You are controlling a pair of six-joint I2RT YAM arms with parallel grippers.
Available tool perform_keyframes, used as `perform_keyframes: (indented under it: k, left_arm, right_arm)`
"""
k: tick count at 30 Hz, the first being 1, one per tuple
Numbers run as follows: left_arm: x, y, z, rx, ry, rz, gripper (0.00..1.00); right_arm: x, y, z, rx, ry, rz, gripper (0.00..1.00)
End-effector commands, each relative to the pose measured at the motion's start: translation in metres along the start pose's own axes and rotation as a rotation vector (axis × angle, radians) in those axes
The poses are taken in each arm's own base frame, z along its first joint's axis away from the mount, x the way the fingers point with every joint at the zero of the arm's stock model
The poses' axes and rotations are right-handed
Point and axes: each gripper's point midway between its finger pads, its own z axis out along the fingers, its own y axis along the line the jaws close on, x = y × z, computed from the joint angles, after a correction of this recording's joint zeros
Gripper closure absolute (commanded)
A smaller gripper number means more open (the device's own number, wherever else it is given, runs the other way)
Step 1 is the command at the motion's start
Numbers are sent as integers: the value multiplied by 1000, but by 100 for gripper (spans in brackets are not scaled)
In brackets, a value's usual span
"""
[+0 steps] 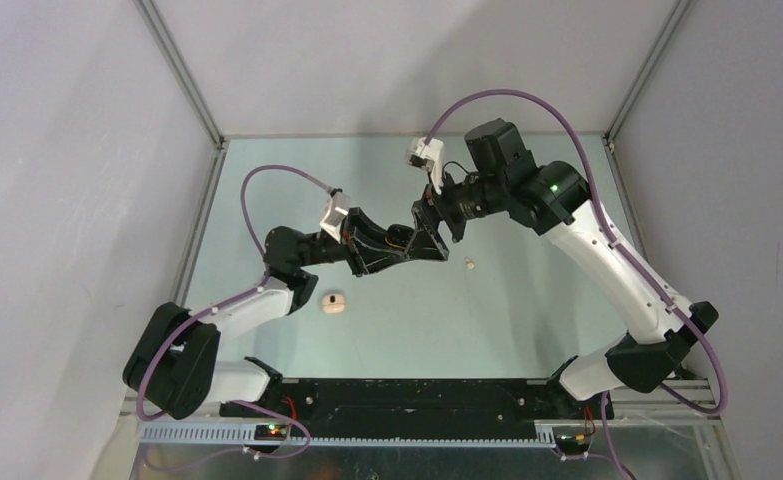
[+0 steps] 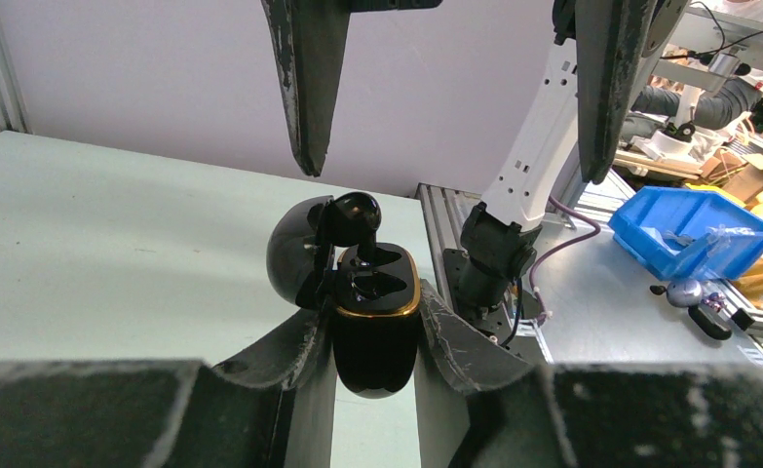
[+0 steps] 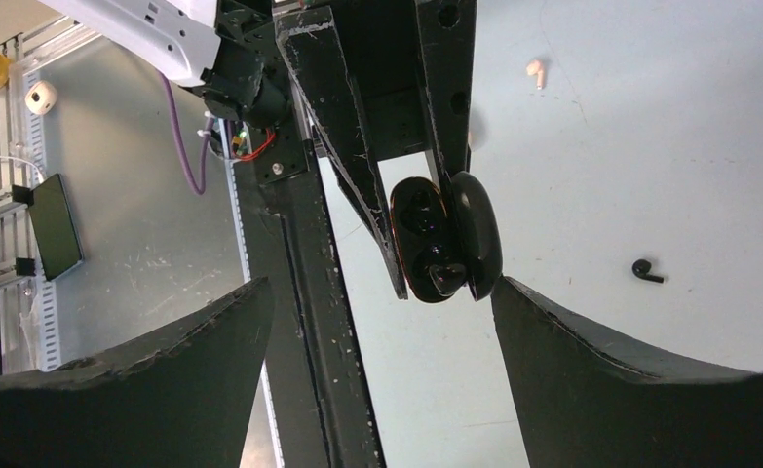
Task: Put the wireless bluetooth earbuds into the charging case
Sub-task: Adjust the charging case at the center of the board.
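My left gripper [image 2: 377,327] is shut on a black charging case [image 2: 375,341] with a gold rim. The case is held off the table with its lid [image 2: 294,252] swung open. One black earbud [image 2: 358,216] stands in the far slot, its head sticking up above the rim. The near slot looks empty. My right gripper [image 3: 382,292] is open, its fingers spread wide on either side of the case and apart from it. A cream-white earbud [image 3: 535,71] and a black earbud [image 3: 647,270] lie loose on the table. From above, the two grippers meet mid-table [image 1: 429,225].
A beige pebble-shaped case [image 1: 334,303] lies on the table in front of the left arm. The cream-white earbud [image 1: 470,264] sits just right of the grippers. Side walls close in the table. A blue bin [image 2: 694,229] stands off the table beyond the right arm's base.
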Motion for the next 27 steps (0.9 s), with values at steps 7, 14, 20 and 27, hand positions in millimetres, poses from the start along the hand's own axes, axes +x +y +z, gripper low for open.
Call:
perform_keyframes:
  k: [7, 14, 20, 27]
  left_arm:
    - [-25, -10, 7, 42, -38, 93, 98]
    - [-24, -10, 7, 44, -36, 91, 98]
    - [-24, -9, 7, 43, -36, 89, 99]
    - [-24, -9, 7, 43, -34, 89, 99]
  right_arm:
    - [2, 11, -1, -42, 0, 20, 14]
    - [1, 17, -2, -46, -2, 7, 15]
    - [0, 23, -5, -49, -9, -12, 15]
    - [3, 24, -3, -46, 2, -18, 16]
